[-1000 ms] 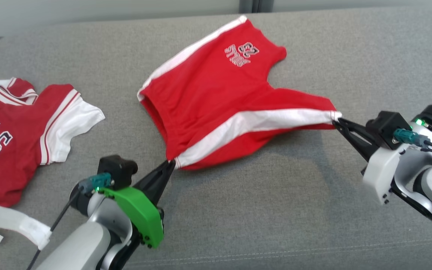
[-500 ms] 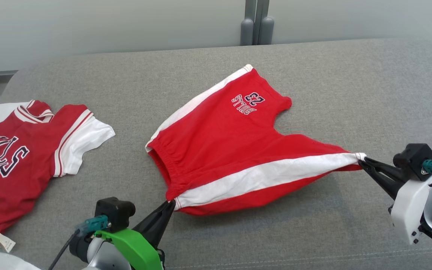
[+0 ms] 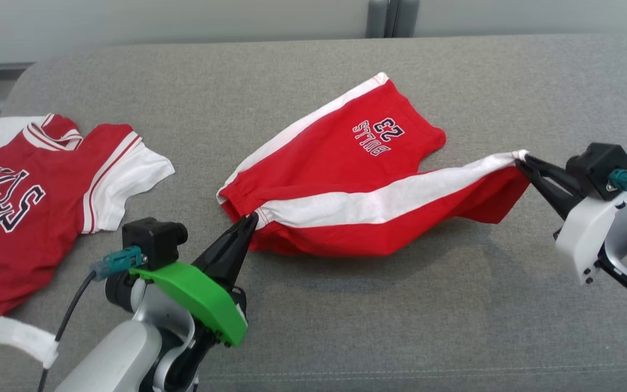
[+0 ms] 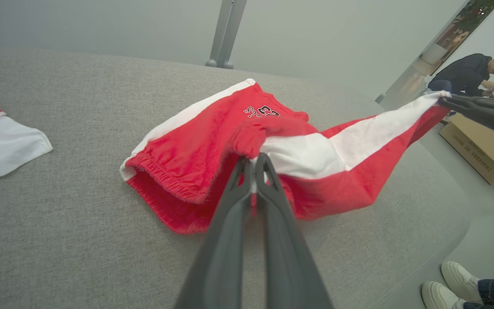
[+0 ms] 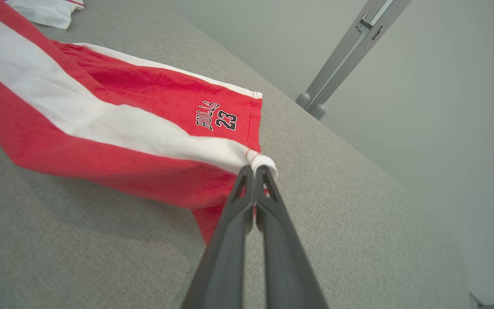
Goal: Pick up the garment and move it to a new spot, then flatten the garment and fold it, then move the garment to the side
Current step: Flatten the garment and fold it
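The garment (image 3: 346, 179) is a pair of red shorts with white side stripes and a "BULLS 23" print, lying on the grey cushion (image 3: 379, 321). My left gripper (image 3: 251, 222) is shut on the waistband corner where the white stripe ends. My right gripper (image 3: 523, 160) is shut on the leg hem at the other end of that stripe. The near side is lifted and stretched between them. The left wrist view shows the garment (image 4: 212, 141) pinched at my left gripper (image 4: 254, 158). The right wrist view shows the garment (image 5: 114, 128) pinched at my right gripper (image 5: 255, 168).
A red and white jersey (image 3: 25, 201) lies on the cushion's left part. A grey post (image 3: 389, 16) stands behind the cushion's far edge. In the left wrist view a person (image 4: 470, 73) crouches at the far right, a cardboard box (image 4: 483, 146) beside, and white shoes (image 4: 453, 285) stand below.
Both grippers have carried the near striped edge of the shorts up. The head camera shifted between frames.
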